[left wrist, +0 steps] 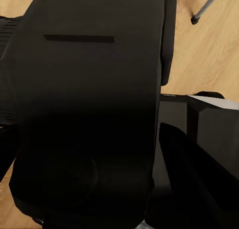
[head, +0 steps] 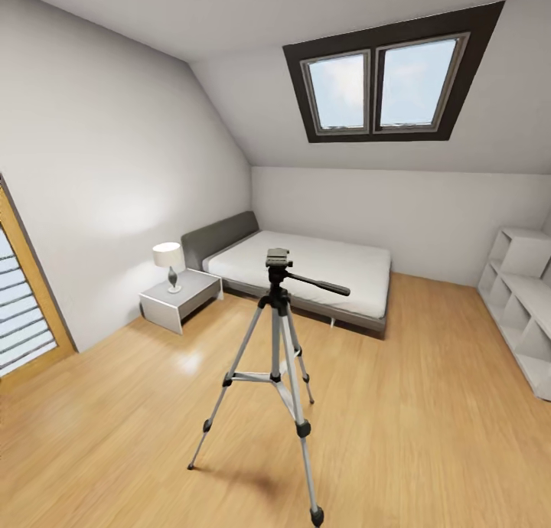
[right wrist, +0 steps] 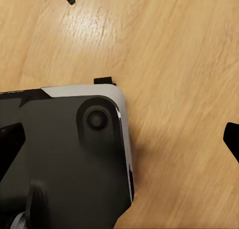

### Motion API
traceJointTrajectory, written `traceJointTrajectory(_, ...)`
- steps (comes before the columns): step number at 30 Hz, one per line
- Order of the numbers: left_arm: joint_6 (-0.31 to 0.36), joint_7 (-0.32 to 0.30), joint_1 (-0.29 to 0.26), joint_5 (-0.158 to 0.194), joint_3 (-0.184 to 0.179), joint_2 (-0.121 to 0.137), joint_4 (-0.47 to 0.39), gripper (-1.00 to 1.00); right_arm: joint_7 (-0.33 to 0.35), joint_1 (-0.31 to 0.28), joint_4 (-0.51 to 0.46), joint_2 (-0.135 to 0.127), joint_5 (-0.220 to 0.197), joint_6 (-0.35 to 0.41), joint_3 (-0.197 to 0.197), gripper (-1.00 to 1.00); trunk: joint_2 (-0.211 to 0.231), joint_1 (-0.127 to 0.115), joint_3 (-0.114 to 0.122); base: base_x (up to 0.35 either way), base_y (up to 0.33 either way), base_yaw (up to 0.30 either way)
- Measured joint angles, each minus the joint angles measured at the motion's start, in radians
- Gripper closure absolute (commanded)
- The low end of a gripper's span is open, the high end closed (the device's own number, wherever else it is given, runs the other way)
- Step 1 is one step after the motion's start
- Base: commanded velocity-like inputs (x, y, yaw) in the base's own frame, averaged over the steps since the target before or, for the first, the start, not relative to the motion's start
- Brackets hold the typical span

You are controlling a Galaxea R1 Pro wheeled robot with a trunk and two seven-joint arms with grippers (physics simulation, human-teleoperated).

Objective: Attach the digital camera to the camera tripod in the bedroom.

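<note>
Tripod (head: pixel 277 360) with thin silver legs and black pan handle stands on the light wood floor (head: pixel 428 405), right in front of the low grey bed (head: pixel 306 272); can't tell either tool's state

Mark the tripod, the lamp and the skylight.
tripod (head: pixel 278 259), head view, on its head plate.
lamp (head: pixel 168 255), head view, on its white shade.
skylight (head: pixel 414 82), head view, on the right pane.

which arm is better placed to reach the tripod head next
Left, narrowly: the camera tripod stands dead ahead, but its pan handle juts to the robot's right, leaving the head plate freer from the left.
</note>
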Motion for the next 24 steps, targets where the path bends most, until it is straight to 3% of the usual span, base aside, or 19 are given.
traceJointTrajectory(8,0.0,0.0,0.0,0.0,0.0,0.0,0.0,1.0,0.0,0.0,0.0,0.0,0.0,0.0,0.0,-1.0,0.0,0.0,0.0,0.0,0.134,0.0)
traceJointTrajectory(17,0.0,0.0,0.0,0.0,0.0,0.0,0.0,1.0,0.0,0.0,0.0,0.001,0.0,-0.001,0.0,-1.0,0.0,0.0,0.0,0.0,0.019,-0.005)
traceJointTrajectory(24,0.0,0.0,0.0,0.0,0.0,0.0,0.0,1.0,0.0,0.0,0.0,0.003,0.0,-0.002,0.0,-1.0,0.0,0.0,0.0,0.0,0.001,-0.119)
